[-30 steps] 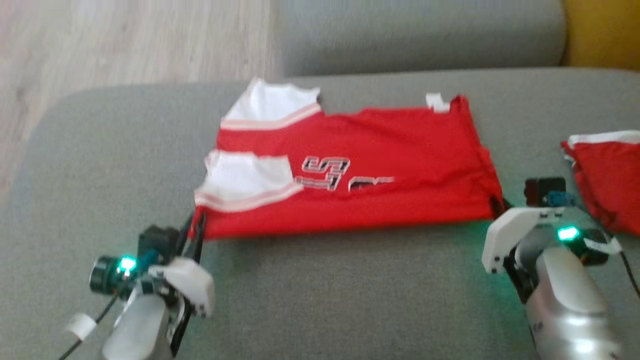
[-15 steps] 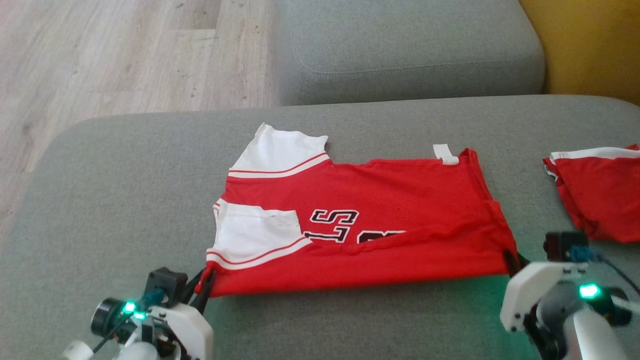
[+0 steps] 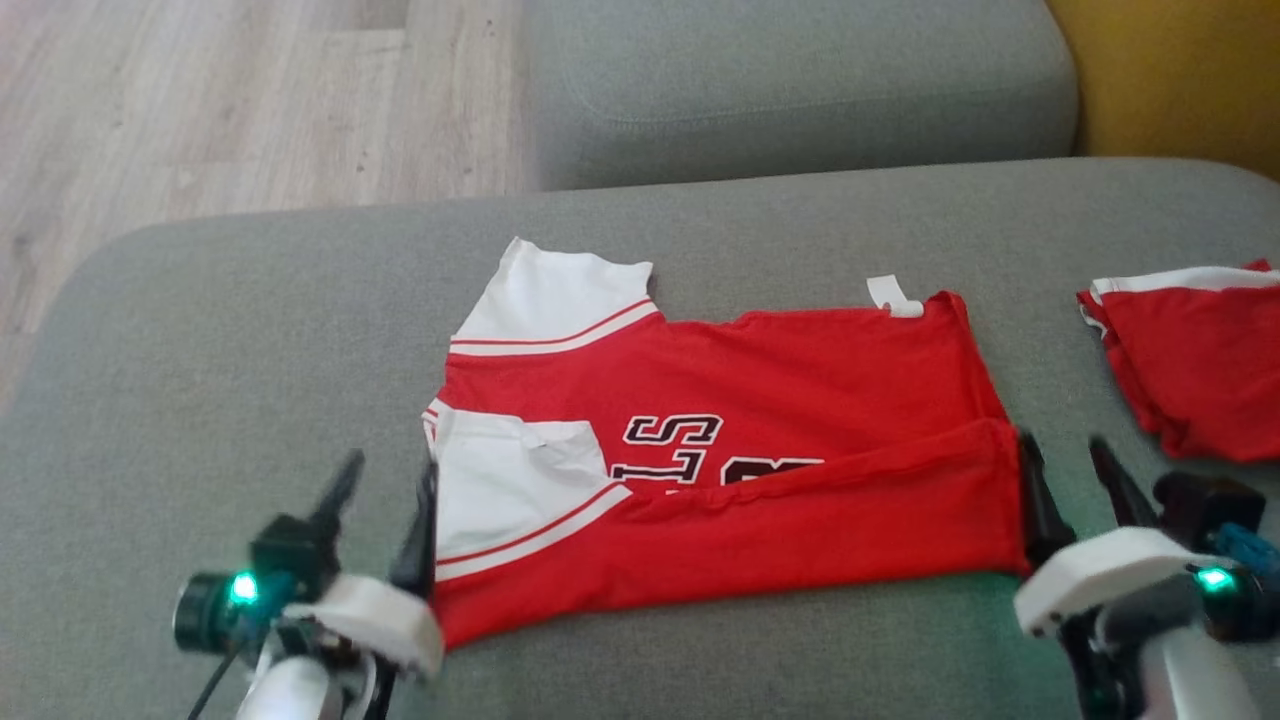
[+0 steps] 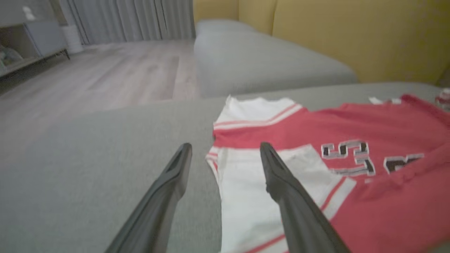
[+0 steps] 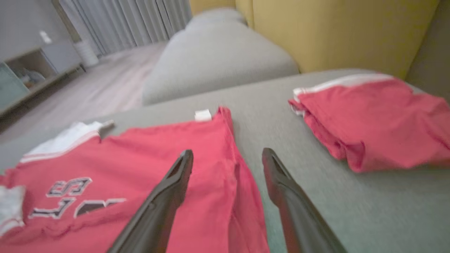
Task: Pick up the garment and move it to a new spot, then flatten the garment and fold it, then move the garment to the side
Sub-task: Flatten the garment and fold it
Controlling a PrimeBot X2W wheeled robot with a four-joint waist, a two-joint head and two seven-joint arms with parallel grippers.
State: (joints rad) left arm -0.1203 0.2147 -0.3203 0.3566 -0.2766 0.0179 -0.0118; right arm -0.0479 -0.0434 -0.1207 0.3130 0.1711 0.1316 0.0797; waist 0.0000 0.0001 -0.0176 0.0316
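The garment [image 3: 800,400] is a red jersey with white sleeves and black lettering, lying folded on the grey couch seat [image 3: 250,330]; its near edge is turned over onto the body. At the garment's near left corner my left gripper [image 3: 385,475] stands open, its fingers straddling the white sleeve edge [image 4: 246,196]. Over at the near right corner my right gripper [image 3: 1065,460] is open too, nothing between its fingers [image 5: 168,196], which hover above the garment's [image 5: 140,161] right hem.
A second folded red garment [image 3: 1190,350] lies at the right of the seat, also in the right wrist view [image 5: 372,123]. Behind are another grey cushion [image 3: 800,80], a yellow backrest [image 3: 1180,70] and wooden floor [image 3: 200,100] at the left.
Both grippers have opened and let go of the garment's near corners; the near edge now lies folded over the jersey. The camera also shifted.
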